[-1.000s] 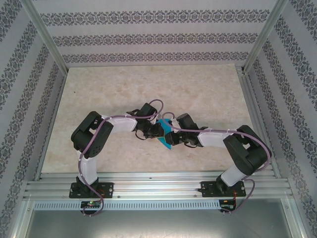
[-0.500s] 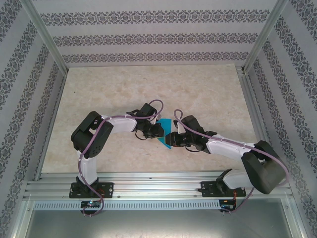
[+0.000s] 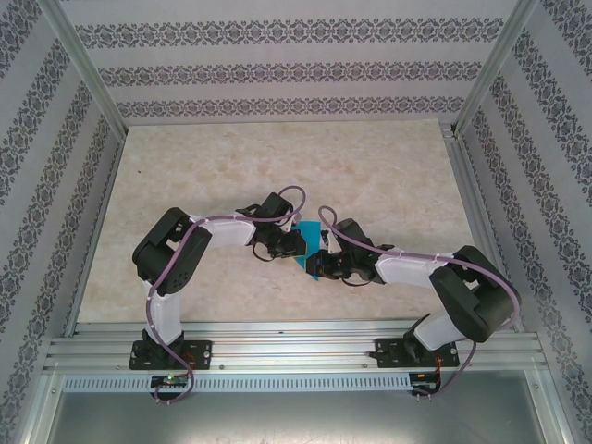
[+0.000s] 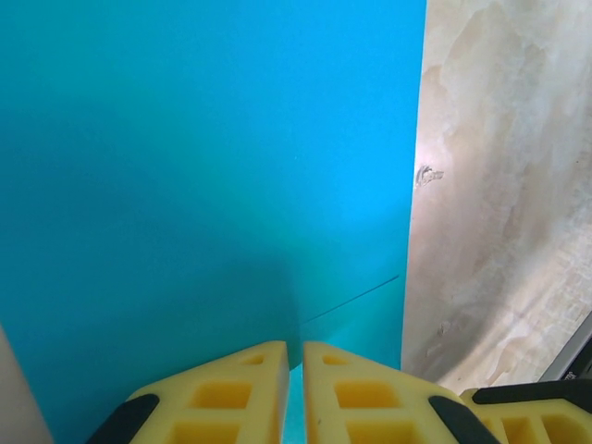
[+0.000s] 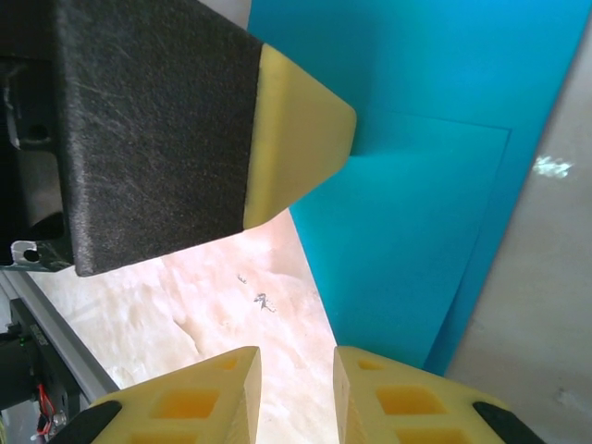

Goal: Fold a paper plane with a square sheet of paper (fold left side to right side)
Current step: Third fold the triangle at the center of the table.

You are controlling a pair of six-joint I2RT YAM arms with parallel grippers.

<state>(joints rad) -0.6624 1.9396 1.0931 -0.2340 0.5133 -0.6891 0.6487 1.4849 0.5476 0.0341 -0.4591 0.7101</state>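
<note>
Cyan paper (image 4: 203, 166), apparently within the left pincer (image 4: 294, 351)

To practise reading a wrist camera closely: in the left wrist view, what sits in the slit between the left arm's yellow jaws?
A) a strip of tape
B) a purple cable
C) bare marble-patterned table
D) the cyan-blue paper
D: a thin strip of the cyan-blue paper shows between the left arm's jaws, which are nearly closed, and the sheet spreads out beyond them.
</note>
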